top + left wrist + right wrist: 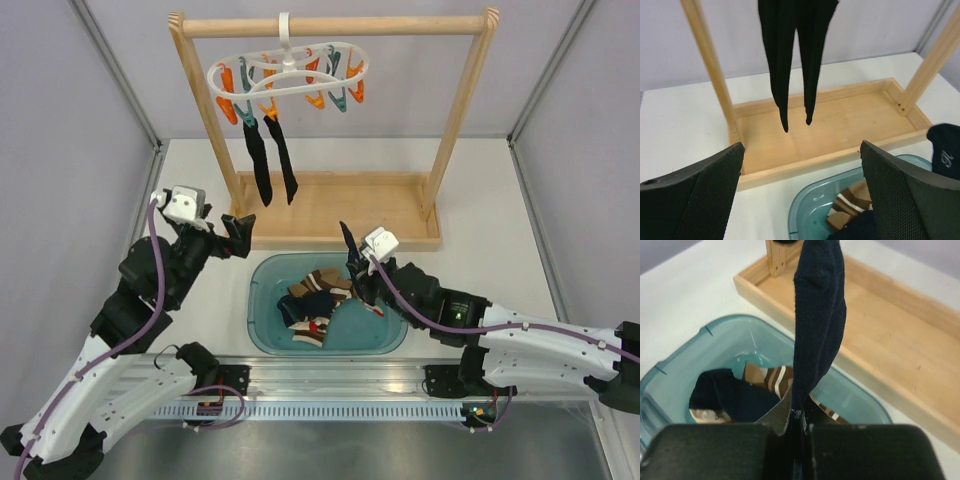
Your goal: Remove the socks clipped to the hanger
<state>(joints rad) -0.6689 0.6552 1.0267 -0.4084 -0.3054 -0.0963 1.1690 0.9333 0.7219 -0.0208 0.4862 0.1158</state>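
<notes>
Left gripper: jaws released, empty, centre-left of frame.
Right gripper: clenched on navy sock above teal bin.
Hanger: dark socks clipped, upper left.

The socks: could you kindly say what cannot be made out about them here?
- Hanging socks: top external, too small to see which hanger pegs hold them; left wrist, tops cut off by frame edge.
- Piled socks in the bin: count hidden by overlap and the right gripper with its dark sock.
</notes>
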